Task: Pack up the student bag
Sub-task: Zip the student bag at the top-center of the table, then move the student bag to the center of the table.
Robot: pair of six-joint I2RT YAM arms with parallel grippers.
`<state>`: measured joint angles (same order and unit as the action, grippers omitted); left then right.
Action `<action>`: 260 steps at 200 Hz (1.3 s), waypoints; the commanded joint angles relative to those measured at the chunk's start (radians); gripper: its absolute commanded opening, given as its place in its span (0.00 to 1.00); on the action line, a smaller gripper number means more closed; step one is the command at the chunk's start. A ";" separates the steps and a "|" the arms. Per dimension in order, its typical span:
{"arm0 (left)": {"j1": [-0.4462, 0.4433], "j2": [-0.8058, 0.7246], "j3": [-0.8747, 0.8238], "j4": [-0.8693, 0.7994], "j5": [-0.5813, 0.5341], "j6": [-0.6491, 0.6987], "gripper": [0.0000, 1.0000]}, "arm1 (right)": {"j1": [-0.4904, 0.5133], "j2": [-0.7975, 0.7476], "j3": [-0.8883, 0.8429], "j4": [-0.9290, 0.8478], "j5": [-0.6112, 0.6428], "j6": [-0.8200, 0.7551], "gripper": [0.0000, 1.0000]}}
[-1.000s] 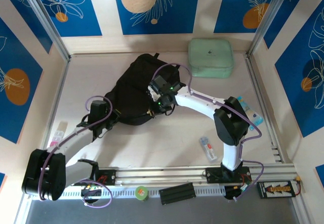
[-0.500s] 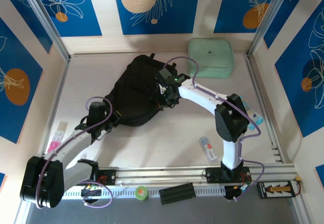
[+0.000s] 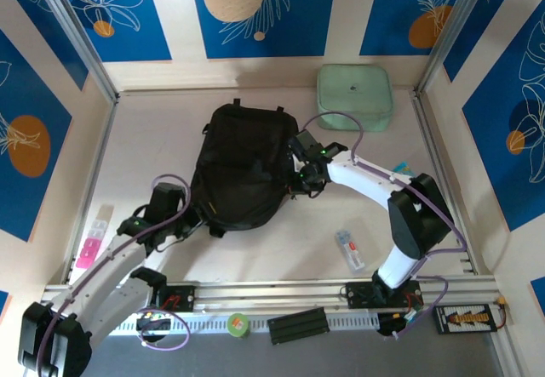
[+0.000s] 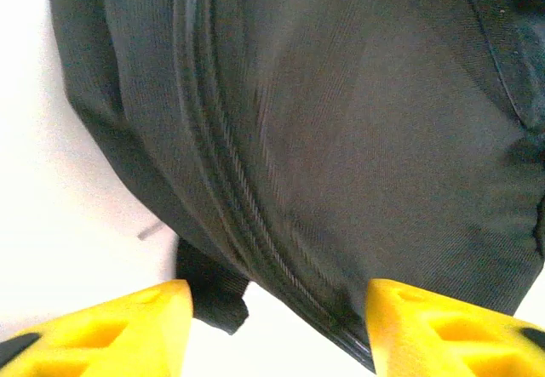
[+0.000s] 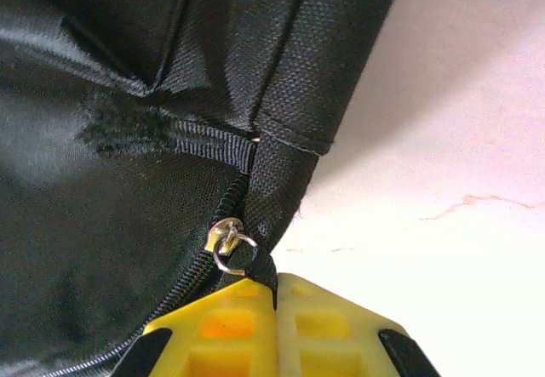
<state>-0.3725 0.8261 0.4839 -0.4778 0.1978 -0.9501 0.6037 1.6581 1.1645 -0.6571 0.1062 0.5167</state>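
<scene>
The black bag lies flat in the middle of the bench, and it has turned straighter than a moment ago. The right tool pinches the zip tab at the bag's right side, while the left tool has just let go and stands wide by the near left corner. I think the bag is set now and the zip comes next.

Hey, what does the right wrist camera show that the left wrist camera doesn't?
Right wrist: the right tool shut on the black zipper pull tab, just below a silver slider ring. Left wrist: the left tool open, facing a long zipper line. Both: black fabric of the student bag on the pale table.
</scene>
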 commanded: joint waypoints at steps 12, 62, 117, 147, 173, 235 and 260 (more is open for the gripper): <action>-0.023 0.041 0.216 -0.113 -0.019 0.183 0.66 | -0.022 -0.084 -0.046 0.050 0.015 0.058 0.00; -0.094 0.244 0.411 -0.018 -0.005 0.336 0.74 | -0.095 -0.253 -0.140 0.219 -0.034 0.149 0.43; -0.114 0.530 0.510 0.259 -0.025 0.399 0.89 | -0.170 -0.063 -0.053 0.270 -0.202 0.247 0.69; -0.113 0.716 0.618 0.256 -0.024 0.403 0.89 | -0.164 0.061 -0.008 0.329 -0.246 0.254 0.71; -0.116 0.769 0.535 0.396 0.008 0.309 0.87 | -0.150 0.131 0.002 0.326 -0.230 0.249 0.69; -0.162 0.722 0.279 0.515 -0.020 0.208 0.85 | -0.147 0.140 -0.085 0.345 -0.228 0.240 0.53; -0.194 0.663 0.181 0.508 -0.052 0.166 0.85 | -0.145 0.107 -0.131 0.337 -0.208 0.241 0.52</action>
<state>-0.5236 1.5269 0.7692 0.0937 0.1669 -0.7132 0.4515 1.8008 1.0904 -0.2787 -0.1062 0.7609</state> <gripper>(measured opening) 0.851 0.525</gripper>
